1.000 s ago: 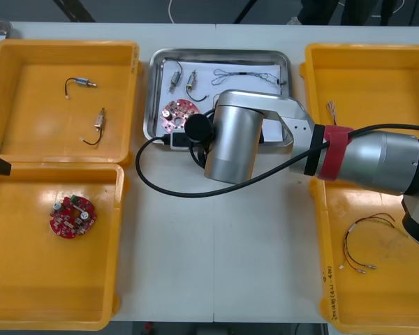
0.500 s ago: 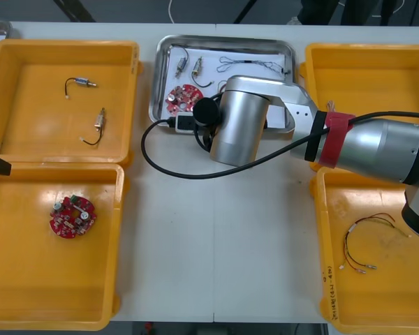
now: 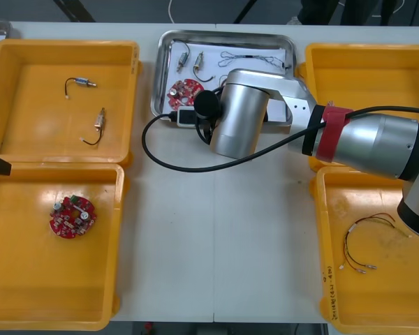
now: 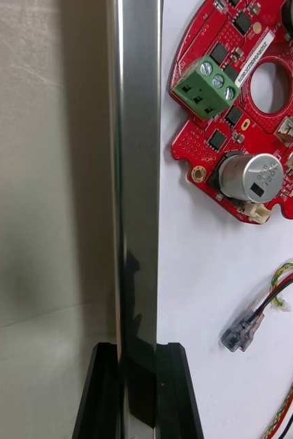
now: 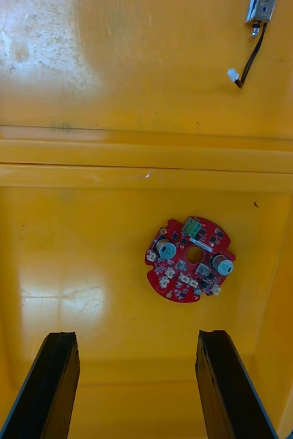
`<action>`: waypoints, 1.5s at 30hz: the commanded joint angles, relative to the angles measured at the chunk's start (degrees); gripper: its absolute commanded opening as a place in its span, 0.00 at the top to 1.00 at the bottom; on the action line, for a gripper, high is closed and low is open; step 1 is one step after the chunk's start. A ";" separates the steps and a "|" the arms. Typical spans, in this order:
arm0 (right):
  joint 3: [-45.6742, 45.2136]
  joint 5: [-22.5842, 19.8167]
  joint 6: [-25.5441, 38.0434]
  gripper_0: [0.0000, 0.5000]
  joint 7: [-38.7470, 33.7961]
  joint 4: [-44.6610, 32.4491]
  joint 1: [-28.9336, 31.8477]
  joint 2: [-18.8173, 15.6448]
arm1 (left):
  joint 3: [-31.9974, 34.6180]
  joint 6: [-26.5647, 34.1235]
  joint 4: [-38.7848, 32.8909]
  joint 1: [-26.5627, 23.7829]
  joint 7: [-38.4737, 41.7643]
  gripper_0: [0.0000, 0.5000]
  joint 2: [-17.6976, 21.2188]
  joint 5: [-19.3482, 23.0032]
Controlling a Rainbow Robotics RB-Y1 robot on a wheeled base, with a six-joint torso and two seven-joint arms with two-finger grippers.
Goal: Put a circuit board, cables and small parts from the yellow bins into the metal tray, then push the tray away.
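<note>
Shiny metal tray, white inside, sits at the middle of the light worktop's far edge, between the yellow plastic bins. In it lie a round red circuit board at its near left corner, two small metal parts with short leads towards its far left corner, and a thin looped cable along its far side. The right gripper is clenched on the tray's near rim, one black finger on the worktop side and the other inside the tray. The board lies just inside that rim, beyond the fingers, and a red, yellow and black cable with a clear plug lies nearer them.

The far left bin holds two more small metal parts with black leads. The near left bin holds a second red circuit board, and the left gripper hangs over it, fingers spread and gripping nothing. The near right bin holds a red and yellow cable.
</note>
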 commanded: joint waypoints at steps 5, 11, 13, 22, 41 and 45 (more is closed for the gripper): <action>-1.51 0.03 -0.71 1.00 2.18 1.19 -3.67 2.02 | 1.54 0.37 -1.57 1.36 -5.80 0.00 2.54 0.45; -1.51 0.03 -1.68 1.00 2.53 3.65 -4.46 3.42 | 1.54 0.37 -1.57 1.36 -5.80 0.00 2.54 0.45; -1.51 0.03 -2.03 1.00 2.62 4.18 -4.55 3.69 | 1.54 0.37 -1.57 1.36 -5.80 0.00 2.54 0.45; -1.51 0.03 -2.64 0.65 3.59 4.27 -4.73 3.78 | 1.54 0.37 -1.57 1.36 -5.80 0.00 2.54 0.45; -11.88 -4.98 14.05 0.00 4.20 -6.98 -2.27 3.78 | 1.54 0.37 -1.57 1.36 -5.80 0.00 2.54 0.45; -17.15 -4.89 20.47 0.00 3.59 -12.08 0.11 3.78 | 1.54 0.37 -1.57 1.36 -5.80 0.00 2.54 0.45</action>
